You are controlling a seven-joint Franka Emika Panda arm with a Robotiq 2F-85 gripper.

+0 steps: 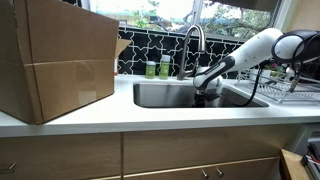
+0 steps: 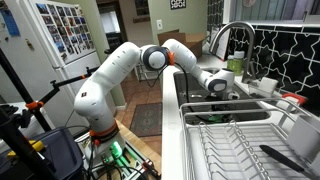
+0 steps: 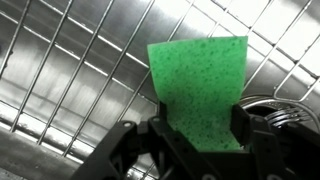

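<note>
You've got one green sponge (image 3: 200,75), pinched in your gripper (image 3: 200,125). One sink (image 1: 160,97) around the gripper, one wire grid (image 3: 70,70) beneath it. One faucet (image 1: 193,42) just behind and above. Two green bottles (image 1: 151,68) behind, beside that faucet. One cardboard box (image 1: 60,60) well off to one side; one dish rack (image 2: 235,140) on the opposite side.

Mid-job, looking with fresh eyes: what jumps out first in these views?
The green sponge stands out most: in the wrist view it sits clamped between the fingers of the gripper, above a wire grid on the sink floor. In an exterior view the white arm reaches down into the steel sink beneath the faucet. A large cardboard box fills the counter beside the sink.
</note>
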